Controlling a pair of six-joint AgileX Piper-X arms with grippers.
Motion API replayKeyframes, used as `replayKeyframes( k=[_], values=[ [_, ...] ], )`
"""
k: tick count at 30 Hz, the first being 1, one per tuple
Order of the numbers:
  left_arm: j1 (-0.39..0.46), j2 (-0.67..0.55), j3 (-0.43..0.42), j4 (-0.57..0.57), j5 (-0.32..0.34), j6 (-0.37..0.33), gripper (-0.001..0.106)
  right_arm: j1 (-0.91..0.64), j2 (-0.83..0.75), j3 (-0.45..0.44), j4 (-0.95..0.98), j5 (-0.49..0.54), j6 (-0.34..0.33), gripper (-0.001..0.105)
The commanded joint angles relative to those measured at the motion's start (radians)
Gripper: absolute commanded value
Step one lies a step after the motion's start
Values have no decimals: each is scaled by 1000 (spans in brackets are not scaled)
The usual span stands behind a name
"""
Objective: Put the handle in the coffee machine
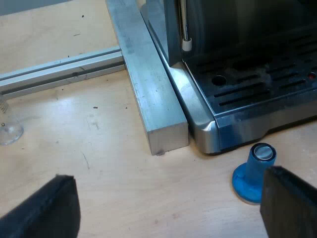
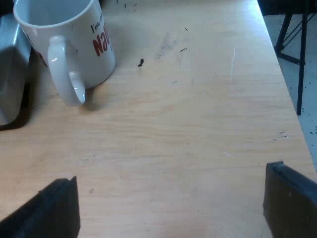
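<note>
My left gripper (image 1: pixel 168 206) is open above bare wooden tabletop, nothing between its black fingers (image 1: pixel 47 210). Just beyond it stands the espresso machine (image 1: pixel 247 99), its slotted drip tray and steel corner facing me. A blue tamper (image 1: pixel 255 172) stands upright on the table by that corner, close to one of my left fingertips. My right gripper (image 2: pixel 171 203) is open too, held over plain wood with nothing in it. A white mug (image 2: pixel 67 44) with red lettering stands upright a short way ahead of it, handle turned toward me.
An aluminium bar (image 1: pixel 148 84) lies along the machine's side, and a second rail (image 1: pixel 59 69) meets it at a right angle. The base of a clear glass (image 1: pixel 7 131) sits near that rail. A metal edge (image 2: pixel 12 74) adjoins the mug. The table edge (image 2: pixel 287 94) drops to floor and black stand legs.
</note>
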Motion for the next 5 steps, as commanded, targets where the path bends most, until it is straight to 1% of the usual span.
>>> replayKeyframes(
  k=[1,5],
  values=[
    [-2,-140,1,-12,-8,-13,76,-1,-45,-5,-9,9,-8,77],
    [-2,-140,1,-12,-8,-13,76,-1,-45,-5,-9,9,-8,77]
  ],
)
